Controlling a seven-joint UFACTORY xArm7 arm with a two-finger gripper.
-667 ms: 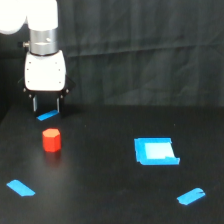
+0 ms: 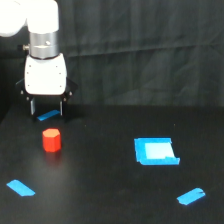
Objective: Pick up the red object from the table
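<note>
Red object [image 2: 51, 140] upright on matte black table [image 2: 100, 200], dark cloth backdrop [image 2: 150, 50] behind, hand [image 2: 46, 109] spread wide, empty.

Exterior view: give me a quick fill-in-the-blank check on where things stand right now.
1. The red object stands on the ____.
2. The claw hangs behind the block, its fingers ____.
3. The claw holds ____.
4. The blue square lies toward the view's ____ of the block.

Missing: table; open; nothing; right

Black table [image 2: 100, 200] carries red object [image 2: 51, 140], blue square [image 2: 156, 151] (three tape strips [image 2: 20, 188] too).
</note>
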